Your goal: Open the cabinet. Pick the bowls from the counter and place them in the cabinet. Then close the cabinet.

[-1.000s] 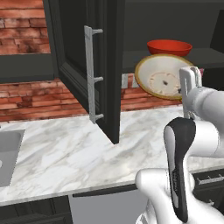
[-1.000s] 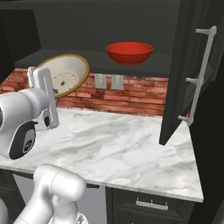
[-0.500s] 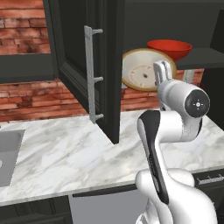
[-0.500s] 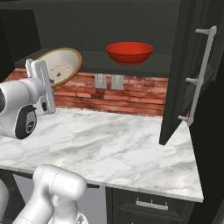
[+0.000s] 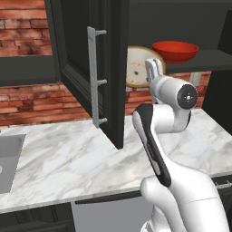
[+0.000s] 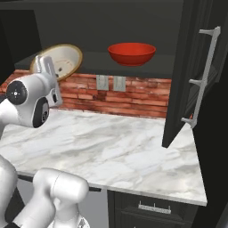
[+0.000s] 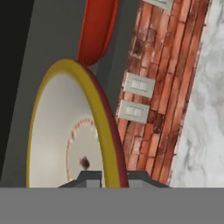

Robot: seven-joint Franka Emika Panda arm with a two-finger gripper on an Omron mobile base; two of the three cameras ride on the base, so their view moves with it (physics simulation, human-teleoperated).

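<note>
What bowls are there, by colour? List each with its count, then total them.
Glossy plain red bowl, on the cabinet shelf: 1
Tan-rimmed bowl with cream speckled inside, tilted on edge, rim clamped in the tool: 1
Total: 2

glossy red bowl (image 6: 132, 53), veined marble counter (image 6: 120, 151)

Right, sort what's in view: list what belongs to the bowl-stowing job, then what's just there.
Part of the job:
- cabinet, doors open
- red bowl, on the cabinet shelf
- tan-rimmed bowl, tilted on edge, pinched by the gripper
- marble counter

Just there:
- brick backsplash
- wall outlets
- sink basin
- lower drawer
</note>
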